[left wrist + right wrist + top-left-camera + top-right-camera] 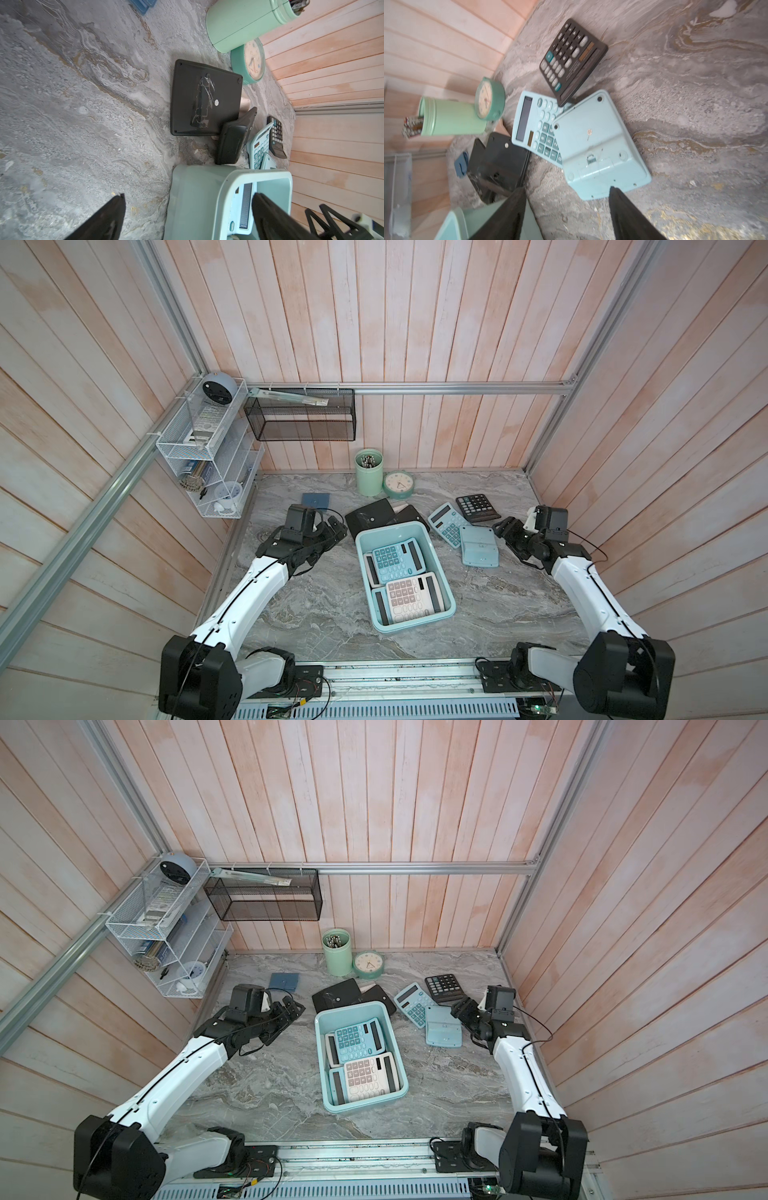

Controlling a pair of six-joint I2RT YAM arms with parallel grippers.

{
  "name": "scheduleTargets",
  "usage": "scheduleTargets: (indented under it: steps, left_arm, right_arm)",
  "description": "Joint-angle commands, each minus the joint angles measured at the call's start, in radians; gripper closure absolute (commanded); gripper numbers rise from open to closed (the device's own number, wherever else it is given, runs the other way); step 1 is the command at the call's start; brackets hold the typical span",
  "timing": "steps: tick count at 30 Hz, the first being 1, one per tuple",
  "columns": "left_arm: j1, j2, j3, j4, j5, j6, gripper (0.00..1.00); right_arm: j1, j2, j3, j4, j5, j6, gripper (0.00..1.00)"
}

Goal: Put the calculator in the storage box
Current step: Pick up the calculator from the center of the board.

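Calculator nearest the working arm is my pick for the target: the face-down light blue calculator (479, 545) lies on the tabletop (498, 597) just right of the storage box (390, 526). Its far corner overlaps a face-up light blue calculator (444, 521), and a black calculator (478, 504) sits just behind. The box already holds several calculators, stacked. Right end effector (500, 527) hovers just off the target's edge, jaws moderately apart, nothing between them. Left end effector (338, 529) sits beside the box's other side, jaws wide, empty. Handling, as a judgement — light rigid plastic shell, smooth back so probably slippery, lying thin and flat. Best pinched across the thicker raised end or a side edge, maybe tipped up first. Room: open tabletop toward the front, neighbours crowd the far side, side wall close behind the right arm. The box rim must be cleared — little bare floor shows inside.
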State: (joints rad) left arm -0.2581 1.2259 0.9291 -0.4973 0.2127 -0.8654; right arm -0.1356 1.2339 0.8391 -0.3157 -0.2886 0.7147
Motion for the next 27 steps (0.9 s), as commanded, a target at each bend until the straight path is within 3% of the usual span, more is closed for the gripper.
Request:
scheduleTargets:
  steps: [1,7,14,20,27]
  left_arm:
    - [-0.002,-0.009,-0.021,0.068,0.076,-0.034,0.00]
    - [-0.054,-0.176,-0.087,0.016,0.008,-0.060,0.00]
    - [-0.147,-0.303,-0.128,-0.052,-0.071,-0.085,0.00]
    - [-0.203,-0.275,-0.156,0.002,-0.072,-0.110,0.00]
    - [-0.208,-0.195,-0.184,0.093,-0.051,-0.123,0.00]
  right_arm:
    - [-0.031,0.053,-0.017,0.145,-0.026,0.132,0.32]
    - [-0.003,0.128,0.015,0.213,-0.150,0.150,0.36]
    - [0.251,0.007,0.121,0.058,-0.155,-0.019,0.38]
    - [0.479,-0.035,0.199,-0.124,-0.133,-0.162,0.39]
    - [0.708,0.083,0.274,-0.291,-0.040,-0.229,0.43]
